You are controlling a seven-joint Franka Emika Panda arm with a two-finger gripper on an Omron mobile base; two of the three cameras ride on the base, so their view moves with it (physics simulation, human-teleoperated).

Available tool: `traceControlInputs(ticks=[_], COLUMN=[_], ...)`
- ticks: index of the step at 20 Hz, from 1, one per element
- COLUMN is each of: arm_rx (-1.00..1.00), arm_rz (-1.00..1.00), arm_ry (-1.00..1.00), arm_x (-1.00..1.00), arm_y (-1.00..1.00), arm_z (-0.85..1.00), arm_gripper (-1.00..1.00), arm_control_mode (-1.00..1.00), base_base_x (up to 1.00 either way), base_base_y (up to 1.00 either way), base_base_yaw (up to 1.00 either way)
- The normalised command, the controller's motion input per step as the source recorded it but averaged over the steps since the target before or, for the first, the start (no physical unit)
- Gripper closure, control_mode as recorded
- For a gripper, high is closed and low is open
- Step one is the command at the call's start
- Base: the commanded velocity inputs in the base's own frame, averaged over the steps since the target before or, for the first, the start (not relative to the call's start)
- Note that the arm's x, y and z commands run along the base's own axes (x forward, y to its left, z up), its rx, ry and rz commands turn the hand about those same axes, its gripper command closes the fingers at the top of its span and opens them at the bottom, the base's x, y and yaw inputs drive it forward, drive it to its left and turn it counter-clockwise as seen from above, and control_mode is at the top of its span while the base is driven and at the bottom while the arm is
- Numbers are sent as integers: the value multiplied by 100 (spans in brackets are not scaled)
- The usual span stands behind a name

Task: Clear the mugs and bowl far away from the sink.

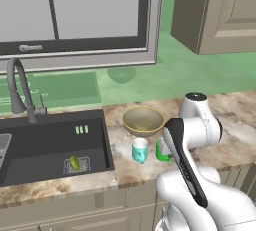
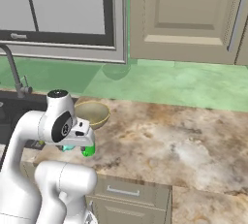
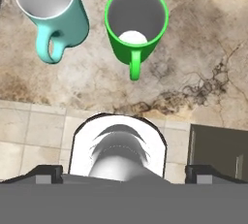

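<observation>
While the end effector [image 3: 124, 172] hangs open, 2 mugs, teal mug [image 3: 54, 12] and green mug [image 3: 136, 24], stand below.

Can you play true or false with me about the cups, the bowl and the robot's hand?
1. Both mugs stand upright on the counter. True: the teal mug and the green mug are both upright on the counter.
2. The bowl is inside the sink. False: the bowl sits on the counter, beside the sink.
3. The gripper is holding the green mug. False: the gripper is open and empty.
4. The teal mug is nearer the sink than the green one. True.
</observation>
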Motion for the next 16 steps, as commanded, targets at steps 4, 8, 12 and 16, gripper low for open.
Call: traceControlInputs(ticks=[4, 8, 12, 16], arm_rx=[0, 0, 0, 0], arm_rz=[0, 0, 0, 0], arm_ry=[0, 0, 0, 0], arm_x=[23, 23, 10, 13], arm_y=[0, 0, 0, 0], arm_z=[-3, -7, -16, -30], arm_gripper=[-100, -100, -100, -100], arm_control_mode=[-100, -100, -100, -100], base_base_x=[0, 0, 0, 0], base_base_y=[0, 0, 0, 0], base_base_yaw=[0, 0, 0, 0])
